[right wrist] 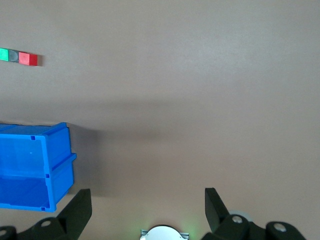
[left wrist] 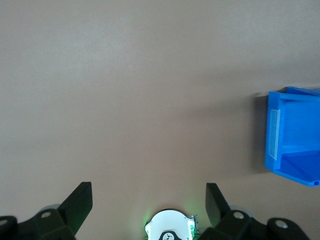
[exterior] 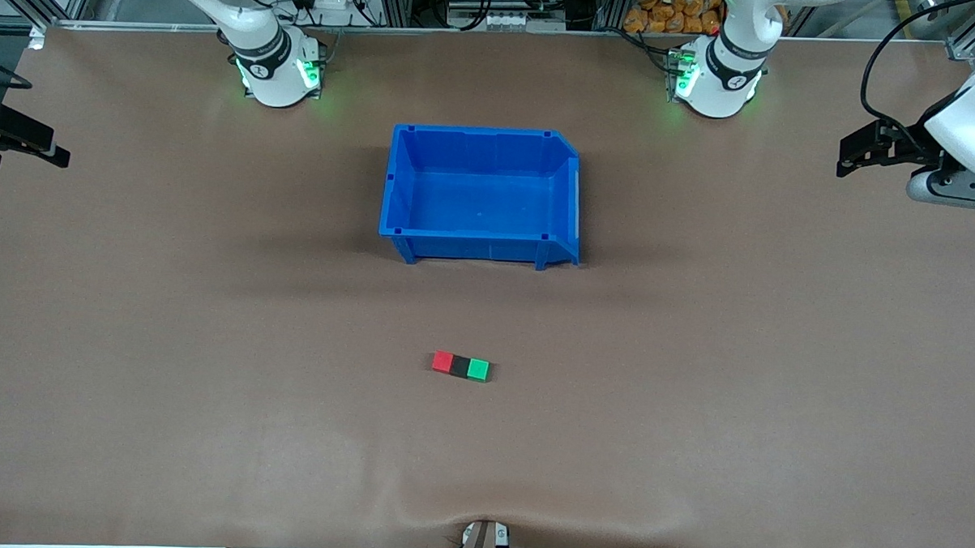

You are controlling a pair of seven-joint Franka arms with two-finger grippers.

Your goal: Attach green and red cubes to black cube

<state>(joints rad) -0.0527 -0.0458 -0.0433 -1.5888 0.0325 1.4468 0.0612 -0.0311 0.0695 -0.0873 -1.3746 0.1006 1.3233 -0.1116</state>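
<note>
Cubes number three: one red cube [exterior: 443,361], one black cube [exterior: 460,365] and one green cube [exterior: 478,369]. You see them joined in a single row, black in the middle, red toward the right arm's end of the table [exterior: 128,334] and green toward the left arm's end, each touching its neighbour. One blue bin [exterior: 482,194] sits farther from the front camera than the row, well apart from it, open side up.

Two arms wait at the table's ends. The left gripper [left wrist: 149,200] hangs over bare table at the left arm's end, jaws released and spread wide, nothing between them. The right gripper [right wrist: 148,200] hangs over the right arm's end, jaws likewise spread and holding nothing.

You have open table on every side of the cube row. The table is covered in a plain brown sheet, with a slight wrinkle at the edge nearest the front camera. Cables and aluminium framing run along the edge by the arm bases.
</note>
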